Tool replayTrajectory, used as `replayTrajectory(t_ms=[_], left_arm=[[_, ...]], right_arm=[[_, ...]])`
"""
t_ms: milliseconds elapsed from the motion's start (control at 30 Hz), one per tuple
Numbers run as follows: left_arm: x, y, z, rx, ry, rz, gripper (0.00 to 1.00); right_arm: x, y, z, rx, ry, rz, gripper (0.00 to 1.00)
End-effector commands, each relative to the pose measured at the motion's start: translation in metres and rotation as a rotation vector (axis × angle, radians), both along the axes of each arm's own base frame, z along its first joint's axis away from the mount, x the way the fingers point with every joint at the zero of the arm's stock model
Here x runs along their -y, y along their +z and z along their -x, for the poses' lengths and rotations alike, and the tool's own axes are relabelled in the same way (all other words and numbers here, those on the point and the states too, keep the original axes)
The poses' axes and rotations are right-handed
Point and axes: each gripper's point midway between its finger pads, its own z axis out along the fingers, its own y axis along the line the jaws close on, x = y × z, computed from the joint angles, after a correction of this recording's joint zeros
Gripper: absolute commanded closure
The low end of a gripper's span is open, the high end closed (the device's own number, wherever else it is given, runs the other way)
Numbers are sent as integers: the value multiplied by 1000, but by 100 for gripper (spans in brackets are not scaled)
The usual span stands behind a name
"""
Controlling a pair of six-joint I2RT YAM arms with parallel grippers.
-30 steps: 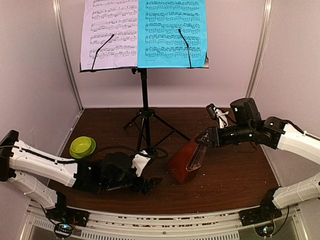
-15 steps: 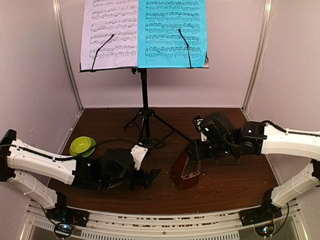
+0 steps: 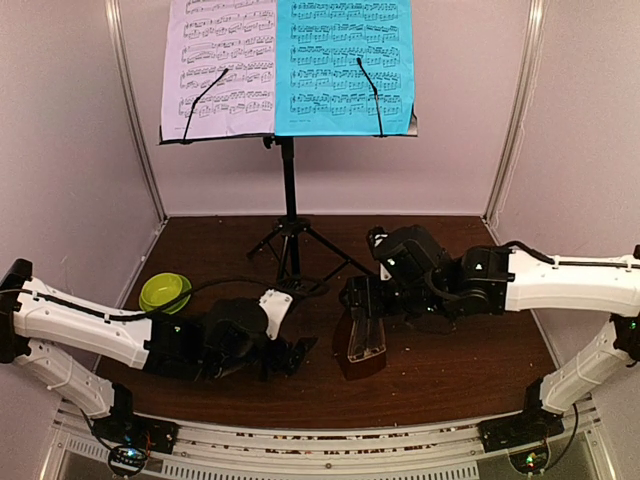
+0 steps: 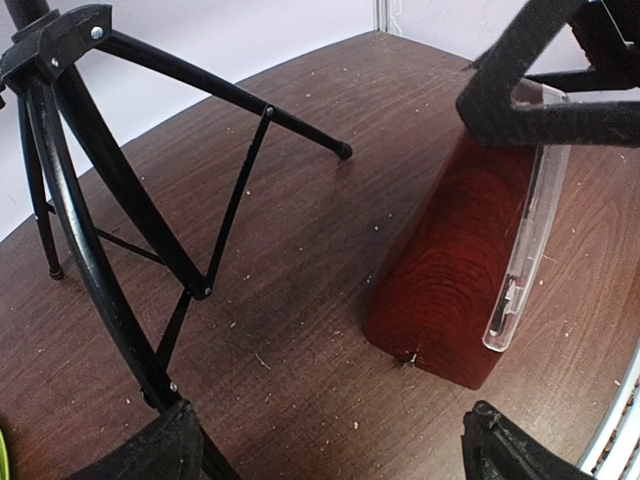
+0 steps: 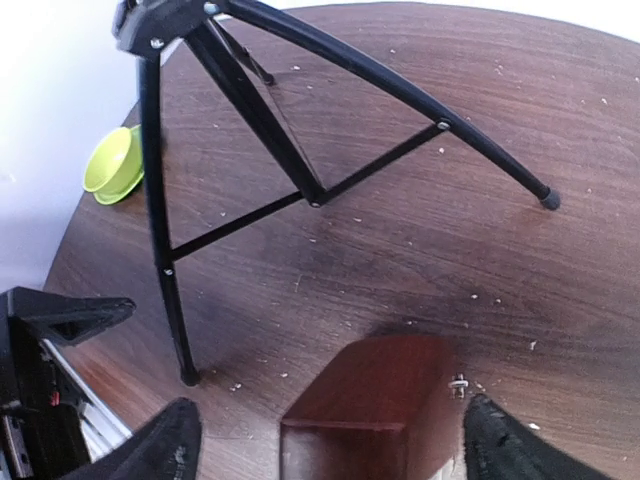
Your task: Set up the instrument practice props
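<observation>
Right wrist view: the right hand (image 5: 335,440) is spread wide over the top of the metronome (image 5: 365,405), one finger on either side, and it grips nothing. One finger stands clear of the wood. The other is just beside it, and I cannot tell whether it touches. The metronome stands base down on the table (image 5: 420,200), near the tripod legs of the music stand (image 5: 250,120), with its clear cover (image 4: 530,250) in place. The lilac sheet (image 3: 220,65) and the cyan sheet (image 3: 345,65) sit side by side on the stand's desk. The left hand (image 3: 295,352) hovers well above the table, just left of the metronome, its jaws wide and empty.

The main risk, as I judge it, is the retreat. The metronome is tall on a small base, so a sideways pull with a finger against the wood could tip it or drag it off its spot. A straight lift looks safer. A catch on the cover's edge could pop it loose. The left hand could also nudge the base or a tripod leg if it sweeps carelessly, shaking the sheets. The lime-green bowl (image 3: 165,292) is well apart from all this.
</observation>
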Motion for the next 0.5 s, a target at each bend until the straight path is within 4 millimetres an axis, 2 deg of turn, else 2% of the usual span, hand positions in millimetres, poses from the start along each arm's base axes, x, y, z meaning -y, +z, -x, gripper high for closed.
replayTrajectory(t_ms=[0, 100, 233, 267, 333, 400, 467], left_arm=[[3, 27, -3, 18, 25, 72, 8], [1, 28, -3, 22, 30, 75, 7], [-3, 29, -3, 21, 37, 90, 8], [-4, 31, -3, 21, 37, 96, 7], [-5, 30, -2, 20, 38, 98, 7], [-6, 30, -2, 18, 36, 96, 8], [-6, 30, -1, 15, 34, 97, 7]], right_arm=[[-7, 30, 2, 38, 28, -104, 4], [8, 39, 3, 61, 47, -129, 2], [46, 28, 6, 70, 41, -226, 4], [56, 36, 6, 92, 37, -290, 4], [71, 31, 7, 95, 33, -322, 6], [83, 20, 6, 87, 14, -275, 11], [95, -4, 1, 34, -28, -204, 18]])
